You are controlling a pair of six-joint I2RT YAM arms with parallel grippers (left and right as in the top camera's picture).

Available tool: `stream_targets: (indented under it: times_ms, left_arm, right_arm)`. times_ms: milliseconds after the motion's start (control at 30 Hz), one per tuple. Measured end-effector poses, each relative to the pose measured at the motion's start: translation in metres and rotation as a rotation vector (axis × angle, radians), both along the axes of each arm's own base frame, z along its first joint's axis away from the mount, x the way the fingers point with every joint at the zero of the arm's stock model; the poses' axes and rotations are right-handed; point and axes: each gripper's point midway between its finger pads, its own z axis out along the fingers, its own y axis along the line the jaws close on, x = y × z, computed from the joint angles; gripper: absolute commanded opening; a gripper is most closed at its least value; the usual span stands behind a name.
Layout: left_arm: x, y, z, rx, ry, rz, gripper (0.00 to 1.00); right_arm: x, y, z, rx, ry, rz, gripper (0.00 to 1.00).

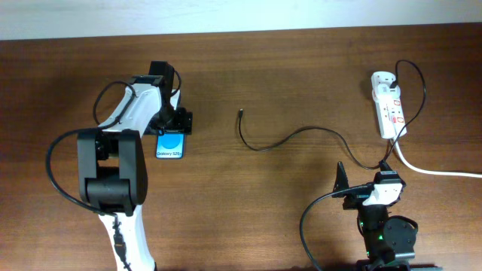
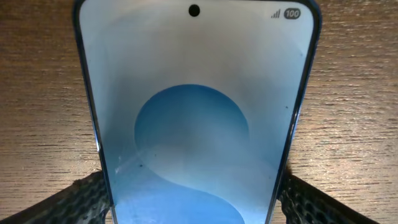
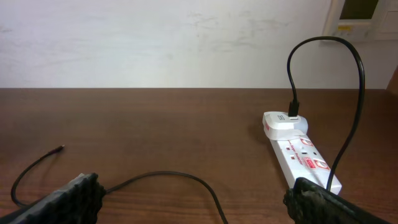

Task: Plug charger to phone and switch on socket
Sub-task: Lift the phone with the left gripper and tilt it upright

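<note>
Two arms at a brown table (image 1: 263, 218). The left gripper (image 1: 174, 123) is starting to close around the phone (image 1: 170, 144), which lies flat and screen-up on the left half of the tabletop, nearer the far edge. In the left wrist view its pads (image 2: 84, 199) sit just outside both long sides of the phone (image 2: 199, 99).

The right gripper (image 1: 364, 177) sits near the front edge, right of centre, with its fingers (image 3: 62, 199) spread wide and nothing between them.

The socket (image 1: 389, 109) lies close to the right edge toward the far right corner, and its white cord (image 1: 433, 170) runs off to the right. A white adaptor (image 3: 283, 124) is seated at its far end.

From the adaptor the charger (image 1: 290, 135) loops out and curves across the table, passing just beside the right gripper. It ends in the plug tip (image 1: 239, 113), which lies loose near the table's middle, well apart from the phone.

Switch positions on the socket (image 3: 305, 158) cannot be made out.
</note>
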Motion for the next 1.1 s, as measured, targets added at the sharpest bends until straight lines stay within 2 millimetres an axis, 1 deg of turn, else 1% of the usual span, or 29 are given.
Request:
stream_targets:
  times_ms: [33, 100, 267, 433, 500, 567, 600, 667, 733, 767, 800, 833, 900, 933, 1033, 1100]
  left_arm:
    - [0.0, 0.0, 0.0, -0.001, -0.001, 0.0, 0.83]
    - [0.001, -0.001, 0.0, -0.002, -0.005, 0.0, 0.75]
    - [0.002, -0.001, 0.0, -0.001, -0.005, 0.003, 0.72]
    - [0.002, 0.0, 0.003, 0.004, 0.04, 0.003, 0.73]
    - [0.007, 0.0, 0.007, 0.011, 0.051, 0.004, 0.73]
    - [0.012, 0.0, 0.017, 0.011, 0.051, 0.004, 0.73]
    - [0.02, -0.001, 0.031, 0.008, 0.03, 0.004, 0.72]
    - [0.029, -0.004, 0.05, -0.006, 0.0, 0.004, 0.71]
    - [0.033, -0.01, 0.065, -0.041, -0.01, 0.001, 0.69]
    - [0.039, -0.016, 0.075, -0.073, -0.033, -0.001, 0.61]
    - [0.041, -0.019, 0.08, -0.093, -0.044, -0.003, 0.55]
    - [0.042, -0.023, 0.084, -0.117, -0.047, -0.005, 0.46]
    - [0.045, -0.034, 0.092, -0.181, -0.057, -0.011, 0.22]
    - [0.046, -0.039, 0.096, -0.209, -0.063, -0.009, 0.13]
    - [0.048, -0.048, 0.101, -0.267, -0.065, 0.038, 0.0]
    - [0.048, -0.05, 0.102, -0.283, -0.06, 0.071, 0.0]
  right_arm:
    - [0.0, 0.0, 0.0, 0.0, 0.0, 0.0, 0.98]
    - [0.0, 0.0, 0.0, 0.0, 0.0, 0.0, 0.98]
    - [0.0, 0.0, 0.0, 0.0, 0.0, 0.0, 0.98]
    - [0.0, 0.0, 0.0, 0.0, 0.0, 0.0, 0.98]
    - [0.0, 0.0, 0.0, 0.0, 0.0, 0.0, 0.98]
    - [0.0, 0.0, 0.0, 0.0, 0.0, 0.0, 0.98]
    - [0.0, 0.0, 0.0, -0.001, 0.0, 0.0, 0.98]
    - [0.0, 0.0, 0.0, 0.0, 0.0, 0.0, 0.98]
    - [0.0, 0.0, 0.0, 0.0, 0.0, 0.0, 0.98]
    - [0.0, 0.0, 0.0, 0.0, 0.0, 0.0, 0.98]
    - [0.0, 0.0, 0.0, 0.0, 0.0, 0.0, 0.98]
    - [0.0, 0.0, 0.0, 0.0, 0.0, 0.0, 0.98]
    - [0.0, 0.0, 0.0, -0.001, 0.0, 0.0, 0.98]
    - [0.0, 0.0, 0.0, 0.0, 0.0, 0.0, 0.98]
    - [0.0, 0.0, 0.0, 0.0, 0.0, 0.0, 0.98]
    - [0.0, 0.0, 0.0, 0.0, 0.0, 0.0, 0.98]
